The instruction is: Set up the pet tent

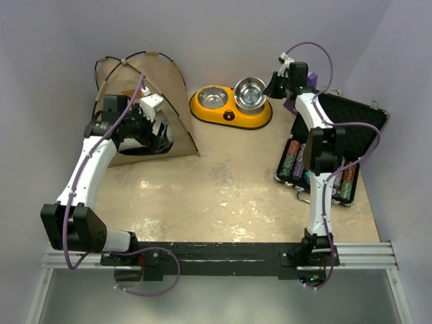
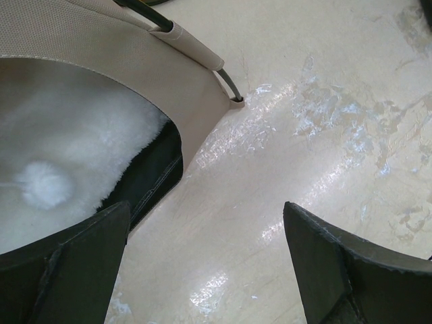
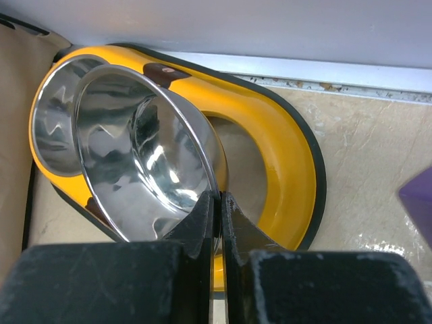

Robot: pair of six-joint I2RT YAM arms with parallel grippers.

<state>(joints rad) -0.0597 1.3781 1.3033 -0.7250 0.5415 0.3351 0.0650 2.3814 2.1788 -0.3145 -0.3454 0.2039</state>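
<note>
The pet tent (image 1: pixel 165 88) stands upright at the back left, tan with black poles crossing at its top. My left gripper (image 1: pixel 158 135) is open at its arched door, well above the table. In the left wrist view the gripper (image 2: pixel 206 270) is empty over bare table, with the tent's door edge (image 2: pixel 101 47), a pole end (image 2: pixel 229 84) and a white fluffy cushion (image 2: pixel 61 148) inside. My right gripper (image 1: pixel 273 84) is shut on the rim of a steel bowl (image 3: pixel 135 148), held tilted above the yellow feeder (image 3: pixel 290 169).
The yellow double-bowl feeder (image 1: pixel 229 116) sits at the back middle with a second steel bowl (image 3: pixel 50 128) in its left hole. An open black case of poker chips (image 1: pixel 337 148) lies at the right. A purple object (image 1: pixel 312 81) stands by the back wall.
</note>
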